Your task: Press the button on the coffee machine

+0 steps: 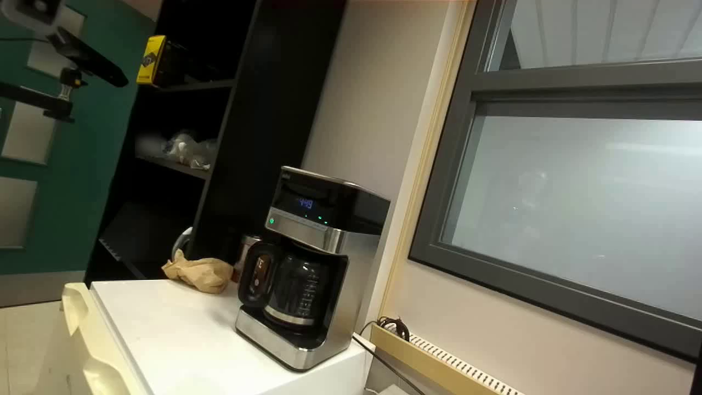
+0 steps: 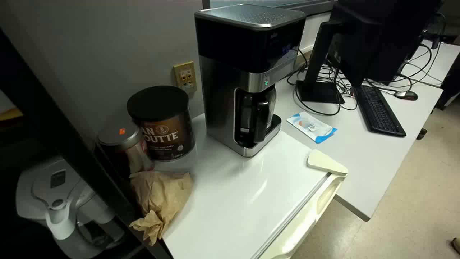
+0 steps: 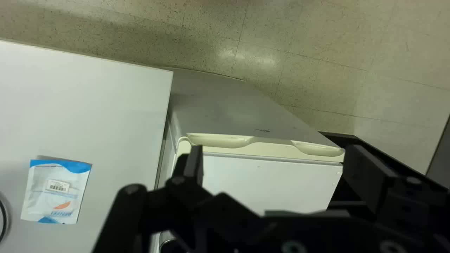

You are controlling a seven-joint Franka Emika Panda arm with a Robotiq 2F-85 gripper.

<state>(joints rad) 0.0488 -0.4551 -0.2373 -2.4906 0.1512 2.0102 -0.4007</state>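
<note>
Hovering, in the wrist view, with pincer (image 3: 275, 153) spread wide, gripping nothing, above a white bench (image 3: 267, 182). Farther off on that bench, in both exterior views: the lit coffee machine (image 2: 244, 77), untouched. Probably at the start, with reach and press left.

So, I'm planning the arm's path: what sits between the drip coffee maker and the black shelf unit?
An exterior view shows a black-lidded coffee canister, a silver-lidded tin and a crumpled brown paper bag.
</note>
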